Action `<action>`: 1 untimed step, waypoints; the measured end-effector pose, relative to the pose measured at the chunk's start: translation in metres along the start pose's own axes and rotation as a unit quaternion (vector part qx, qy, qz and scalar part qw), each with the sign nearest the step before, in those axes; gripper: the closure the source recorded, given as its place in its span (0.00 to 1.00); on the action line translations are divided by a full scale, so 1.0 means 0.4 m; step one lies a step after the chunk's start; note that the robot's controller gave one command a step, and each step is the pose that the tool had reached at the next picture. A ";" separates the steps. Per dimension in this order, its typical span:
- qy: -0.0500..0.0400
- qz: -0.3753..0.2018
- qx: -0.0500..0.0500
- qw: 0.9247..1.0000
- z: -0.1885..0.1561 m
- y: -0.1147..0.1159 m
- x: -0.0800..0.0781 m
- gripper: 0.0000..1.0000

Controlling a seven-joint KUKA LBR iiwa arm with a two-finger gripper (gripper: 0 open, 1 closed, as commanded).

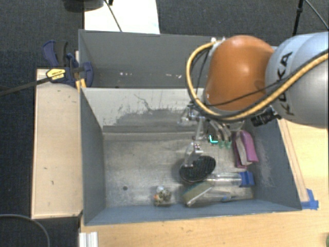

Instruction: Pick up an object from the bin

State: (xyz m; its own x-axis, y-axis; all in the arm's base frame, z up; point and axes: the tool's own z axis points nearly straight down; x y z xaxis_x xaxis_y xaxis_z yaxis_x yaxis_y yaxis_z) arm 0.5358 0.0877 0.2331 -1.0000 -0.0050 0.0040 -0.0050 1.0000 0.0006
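My gripper hangs below the arm's wrist in the right half of the bin, its tip right above a black oval brush-like thing and at or just over its upper edge. Just right of that black thing lies a clear tube with a blue cap. In front of it, near the bin's front wall, a flat grey-green piece lies slantwise. I see nothing held in the gripper.
A purple and pink flat thing leans against the bin's right wall. A small speckled ball-like thing sits at the front wall, left of the others. The arm's orange cover hides the back right of the bin.
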 end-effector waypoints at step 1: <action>0.000 -0.138 0.000 0.990 0.246 -0.138 0.063 0.00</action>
State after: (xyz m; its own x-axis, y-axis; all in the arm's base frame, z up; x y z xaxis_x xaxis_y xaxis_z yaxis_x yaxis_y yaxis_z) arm 0.5106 0.0325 0.1349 -0.9603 -0.2791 0.0033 -0.2791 0.9603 0.0008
